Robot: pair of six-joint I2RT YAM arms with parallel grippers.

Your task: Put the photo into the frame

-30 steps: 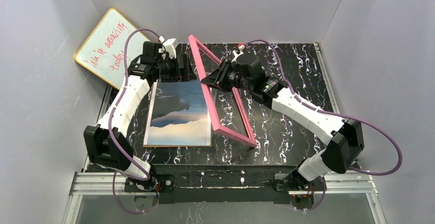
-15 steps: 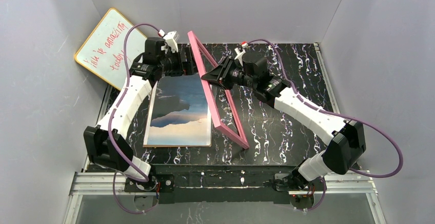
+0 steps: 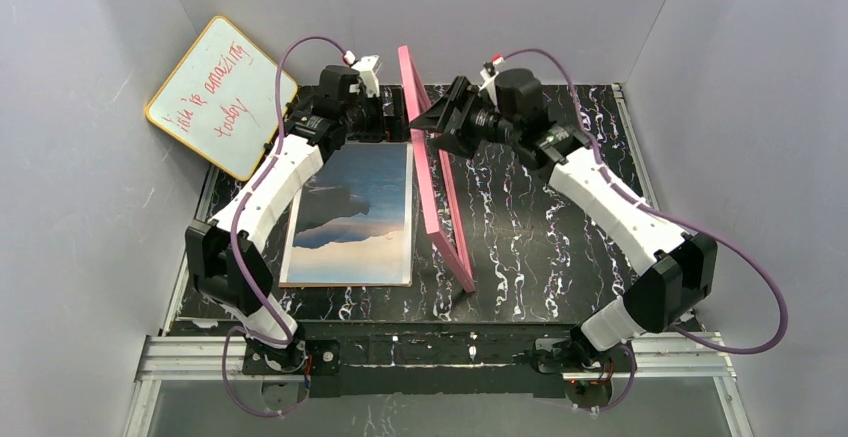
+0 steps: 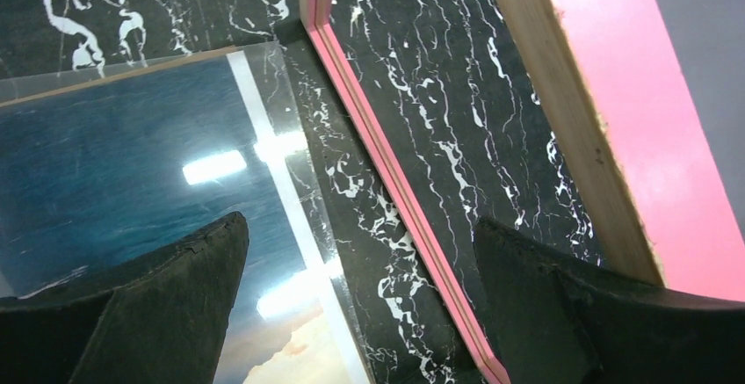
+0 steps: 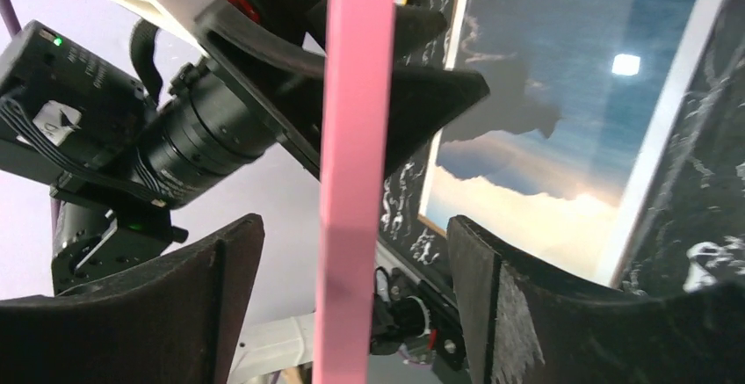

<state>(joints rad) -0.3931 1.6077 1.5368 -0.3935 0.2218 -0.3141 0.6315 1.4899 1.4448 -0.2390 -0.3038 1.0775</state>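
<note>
The photo (image 3: 350, 207) lies flat, picture side up, on the left half of the table (image 3: 560, 257), its near edge close to the table's near edge. It has not moved in the last second.

Just to its right, the frame (image 3: 437, 187) now stands almost upright on one long edge, running from near the table's near edge toward the far edge. A second ago it leaned well over to the left.

Further back, the right claw (image 3: 432, 122) has only just let go. It was clamped on the top rail, and now its jaws sit on either side of that rail with a gap on each side, holding nothing.

Beyond the rail, the left claw (image 3: 392, 122) is wide open and empty. It has moved from over the photo's far edge to the frame's far end; I cannot tell whether it touches the frame.

With nothing gripping it, the frame could tip, probably toward the photo.

The whiteboard (image 3: 215, 92) leans at the far left corner.
</note>
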